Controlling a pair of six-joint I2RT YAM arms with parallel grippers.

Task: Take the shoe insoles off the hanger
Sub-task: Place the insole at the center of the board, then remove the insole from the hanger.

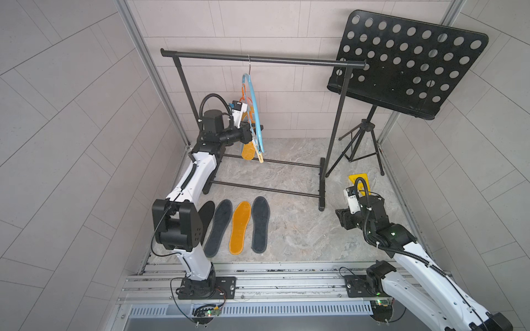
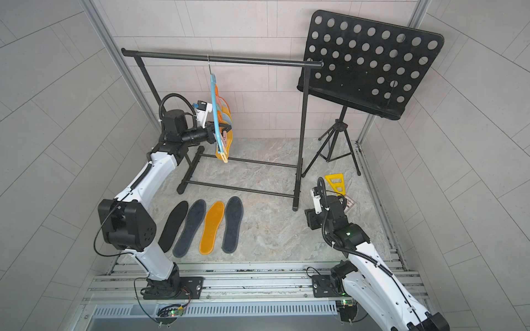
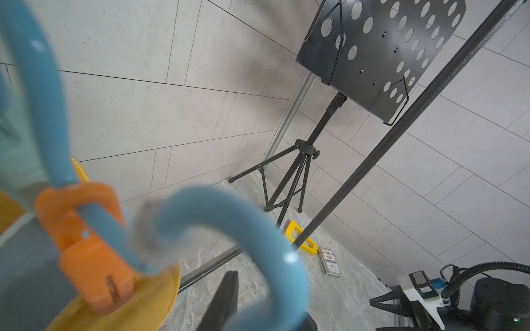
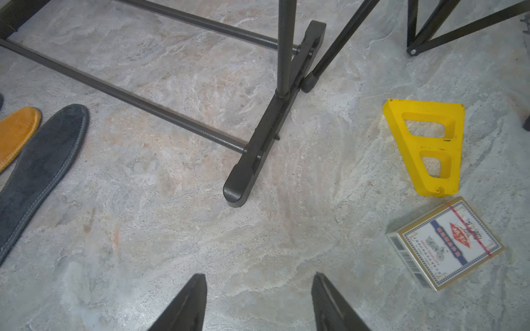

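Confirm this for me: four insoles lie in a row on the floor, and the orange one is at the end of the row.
Not quite. The row of four on the floor is right, but the orange insole is not at an end: it lies between two grey insoles, as both top views show.

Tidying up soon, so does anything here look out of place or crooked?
Nothing spilled or damaged. Only a yellow plastic wedge and a playing-card box, lying near the black garment rack's foot, look stray.
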